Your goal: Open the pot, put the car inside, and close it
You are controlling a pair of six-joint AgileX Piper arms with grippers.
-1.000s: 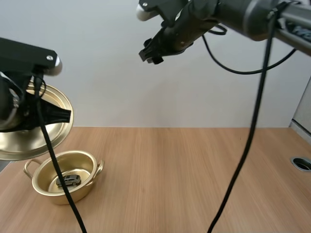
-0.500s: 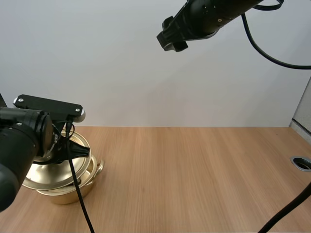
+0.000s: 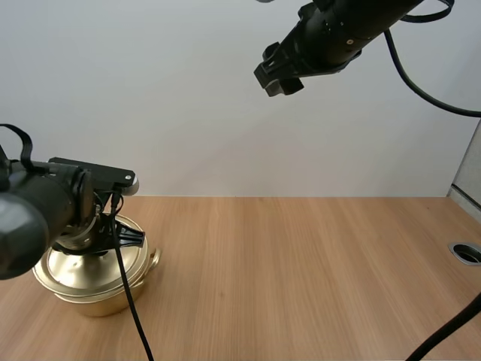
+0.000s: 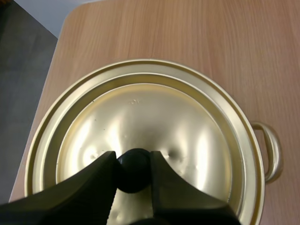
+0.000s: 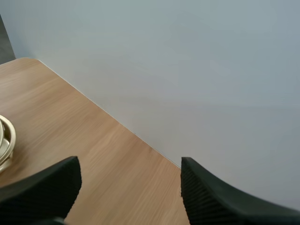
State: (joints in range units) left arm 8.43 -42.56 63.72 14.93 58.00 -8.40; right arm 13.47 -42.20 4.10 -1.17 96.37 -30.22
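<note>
**Closing the pot (image 3: 105, 299).** The left end effector (image 4: 133, 159) pinches the black knob (image 4: 133, 174) of the lid (image 4: 154, 117), which is held just above the pot at 8 o'clock on the desk (image 3: 316, 263). The car cannot be seen under it. Judged best: lower the lid, confirm even seating, release, rise straight. The left wrist view shows the lid off-centre, with only the pot's right handle in sight. The high view shows the right end effector (image 3: 278, 75) raised at 1 o'clock; the right wrist view shows its fingers (image 5: 42, 190) wide apart.

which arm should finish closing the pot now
Left: the left gripper pinches the knob of the lid, which is still being lowered onto the pot. The right gripper hangs open high above the table, far from it.
</note>
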